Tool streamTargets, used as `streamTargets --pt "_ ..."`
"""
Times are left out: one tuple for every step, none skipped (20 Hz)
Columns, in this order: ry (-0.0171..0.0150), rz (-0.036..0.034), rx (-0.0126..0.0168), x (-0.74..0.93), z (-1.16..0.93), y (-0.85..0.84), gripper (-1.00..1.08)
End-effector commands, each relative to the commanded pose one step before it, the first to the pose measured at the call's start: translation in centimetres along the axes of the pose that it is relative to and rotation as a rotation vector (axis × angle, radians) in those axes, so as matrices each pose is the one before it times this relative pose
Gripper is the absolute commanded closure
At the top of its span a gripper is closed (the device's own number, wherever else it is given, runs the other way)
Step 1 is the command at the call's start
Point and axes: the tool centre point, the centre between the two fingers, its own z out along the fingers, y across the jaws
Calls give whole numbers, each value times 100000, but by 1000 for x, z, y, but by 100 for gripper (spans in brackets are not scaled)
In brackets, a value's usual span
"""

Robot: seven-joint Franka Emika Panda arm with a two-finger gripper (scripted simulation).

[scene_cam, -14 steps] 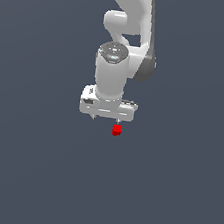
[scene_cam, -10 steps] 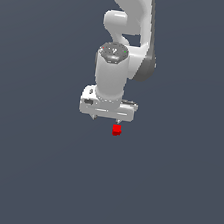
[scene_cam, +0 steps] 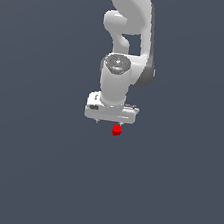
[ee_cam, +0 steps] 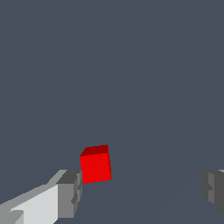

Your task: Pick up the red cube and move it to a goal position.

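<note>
Below the white arm [scene_cam: 119, 80], the red cube [scene_cam: 116, 130] sat on the grey worktop [scene_cam: 36, 164]. Its jaws stood wide apart, holding nothing, with the cube just beside one finger [ee_cam: 69, 193] and well apart from the other.

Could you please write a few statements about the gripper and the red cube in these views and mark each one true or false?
1. The gripper is open, with a wide gap between its fingers. True.
2. The red cube is clamped between both fingers. False: it sits close beside one finger, and the other finger stands well apart from it.
3. In the exterior view, the red cube shows just below the gripper body. True.
4. A second, blue cube lies next to the red one. False: only one cube is visible, on a plain grey surface.
5. The cube is centred between the fingers. False: it is off toward one finger.
</note>
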Motion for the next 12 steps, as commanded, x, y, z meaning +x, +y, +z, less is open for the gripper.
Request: streamTargets --pt "27 -1942 250 -572 1694 -699 -92" --pt "54 -907 115 -250 790 -323 -92" --pt "58 -974 124 -266 849 -347 -92" --pt "61 -1012 128 -273 885 -359 -92" --pt "58 -965 120 -256 844 -343 -92" --pt "54 -905 111 -236 796 -320 -92" --pt "50 -849 102 -218 747 -301 -92" --pt "47 -789 94 -200 697 -279 -92" --pt "43 -728 86 -183 645 -256 -92" --pt "39 -667 77 -165 593 -235 -92" --pt "36 -609 68 -147 541 -214 -92" --pt "32 -544 58 -129 488 -190 -92"
